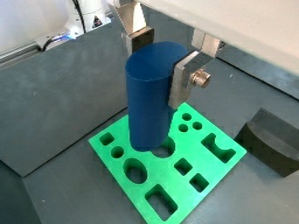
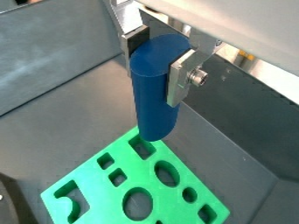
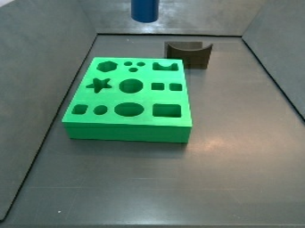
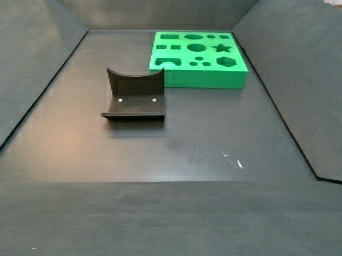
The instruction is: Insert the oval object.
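Observation:
My gripper [image 1: 163, 59] is shut on the oval object [image 1: 149, 96], a tall smooth blue peg held upright between the silver fingers; both show again in a wrist view [image 2: 162, 59]. The peg hangs well above the green block [image 1: 239, 150], which has several shaped holes in its top. In both wrist views the peg's lower end lies over the block [image 2: 82, 179]. In a side view only the peg's lower end [image 3: 143, 9] shows, high above the block's [image 3: 125, 134] far side. In another side view the block [image 4: 201, 75] shows, but the gripper and peg are out of view.
A dark brown notched block [image 3: 188, 53] stands on the dark floor beside the green block, also seen in a wrist view [image 1: 274, 140] and a side view [image 4: 134, 97]. Grey walls enclose the floor.

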Motion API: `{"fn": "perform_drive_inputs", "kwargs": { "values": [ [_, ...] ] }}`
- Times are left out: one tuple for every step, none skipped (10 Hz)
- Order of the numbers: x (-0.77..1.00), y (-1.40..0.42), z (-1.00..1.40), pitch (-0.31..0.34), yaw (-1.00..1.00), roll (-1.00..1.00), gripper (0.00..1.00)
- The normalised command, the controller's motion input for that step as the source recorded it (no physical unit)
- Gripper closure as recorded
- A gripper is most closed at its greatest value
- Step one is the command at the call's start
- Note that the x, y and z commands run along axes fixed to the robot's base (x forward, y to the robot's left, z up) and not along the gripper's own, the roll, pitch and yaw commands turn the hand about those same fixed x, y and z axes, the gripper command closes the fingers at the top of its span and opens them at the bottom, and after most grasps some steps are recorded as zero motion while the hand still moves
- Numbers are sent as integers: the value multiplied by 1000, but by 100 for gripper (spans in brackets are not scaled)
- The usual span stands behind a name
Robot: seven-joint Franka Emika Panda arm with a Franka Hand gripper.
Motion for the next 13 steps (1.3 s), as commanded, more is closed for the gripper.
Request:
{"fn": "perform_drive_inputs", "kwargs": {
  "values": [
    [-109,-86,-789,0,-903,-33,100],
    [-80,-66,-751,0,-937,-19,100],
    [-51,-51,-717,0,-957,-13,100],
    [-83,-31,-757,0,-931,-30,100],
    [-134,0,-840,0,-906,-96,100],
    [-120,0,-846,0,-949,-74,100],
    [-114,0,-751,0,-951,-17,100],
    [-157,-17,-771,0,-923,-1,100],
    [-306,-146,-800,0,-731,-23,100],
    [-446,-326,-746,0,-491,-33,100],
    [-460,-366,-571,0,-469,0,100],
    [-343,-283,-329,0,-634,41,100],
    [-20,-37,-111,3,-1000,124,100]
  ]
}}
